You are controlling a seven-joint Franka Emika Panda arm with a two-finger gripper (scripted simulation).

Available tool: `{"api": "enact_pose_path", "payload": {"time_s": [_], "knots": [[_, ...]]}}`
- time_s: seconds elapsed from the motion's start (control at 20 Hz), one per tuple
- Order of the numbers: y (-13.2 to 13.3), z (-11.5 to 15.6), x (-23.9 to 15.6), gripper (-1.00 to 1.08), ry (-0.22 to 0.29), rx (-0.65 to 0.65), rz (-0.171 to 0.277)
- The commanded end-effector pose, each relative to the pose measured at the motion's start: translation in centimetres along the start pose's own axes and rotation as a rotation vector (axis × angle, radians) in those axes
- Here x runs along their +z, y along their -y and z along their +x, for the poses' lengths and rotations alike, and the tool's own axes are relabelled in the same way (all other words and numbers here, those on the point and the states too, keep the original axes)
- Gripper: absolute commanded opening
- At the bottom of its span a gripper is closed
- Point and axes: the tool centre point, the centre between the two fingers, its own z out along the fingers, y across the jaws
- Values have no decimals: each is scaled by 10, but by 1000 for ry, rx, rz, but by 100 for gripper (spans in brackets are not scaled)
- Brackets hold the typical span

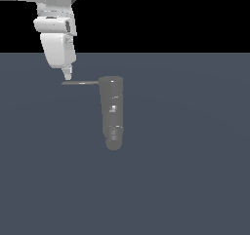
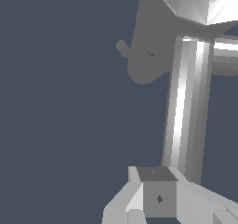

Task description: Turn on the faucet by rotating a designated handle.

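Where faucet upright, handle leftward, horizontal.

Exterior view high, distant; wrist view close; both share faucet.

One faucet, one handle

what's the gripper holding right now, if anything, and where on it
It cannot be told for sure. The gripper sits at the free end of the handle, away from the faucet, but neither view shows whether its fingers are closed on the rod.
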Motion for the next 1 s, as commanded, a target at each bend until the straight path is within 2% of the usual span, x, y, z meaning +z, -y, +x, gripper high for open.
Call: {"api": "enact_pose_path", "payload": {"time_s": [0.0,0.5,0.7,0.95], "knots": [[9,3,6,-100,-2,35,0],[25,10,17,-100,-2,98,0],[25,10,17,-100,-2,98,-1],[11,9,17,-100,-2,98,-1]]}}
